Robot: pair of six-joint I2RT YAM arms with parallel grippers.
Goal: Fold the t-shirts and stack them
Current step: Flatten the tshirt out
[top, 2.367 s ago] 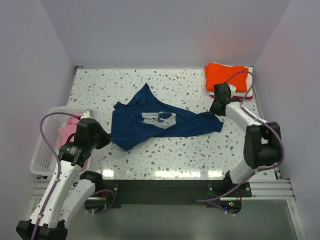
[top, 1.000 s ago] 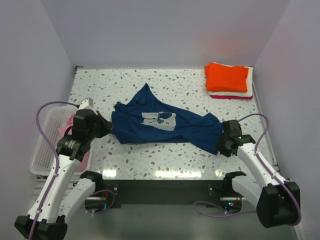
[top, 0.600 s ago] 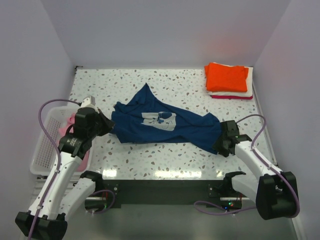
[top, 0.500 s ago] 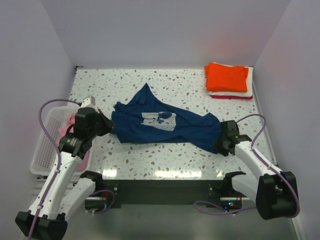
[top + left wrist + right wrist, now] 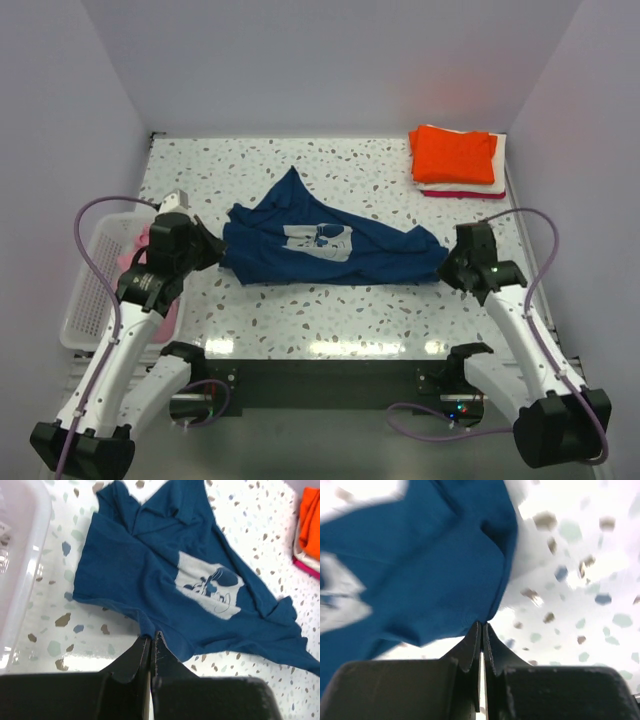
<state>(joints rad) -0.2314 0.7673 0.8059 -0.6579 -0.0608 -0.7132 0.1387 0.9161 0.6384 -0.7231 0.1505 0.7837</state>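
Along the navy t-shirt (image 5: 300,262), left gripper (image 5: 150,642) and right gripper (image 5: 482,630) pinch cloth, the right seemingly, its view blurred. Wrist and top views reveal this.

Open tabletop (image 5: 350,165) behind navy t-shirt (image 5: 290,262); basket (image 5: 88,300) left, stack (image 5: 455,158) right

There are five shirts: one navy t-shirt (image 5: 320,250), one pink t-shirt (image 5: 136,258), three folded t-shirts (image 5: 455,157). There is one basket (image 5: 88,305).

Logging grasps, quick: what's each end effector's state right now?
Left end effector: closed on the navy t-shirt.
Right end effector: closed on the navy t-shirt too.
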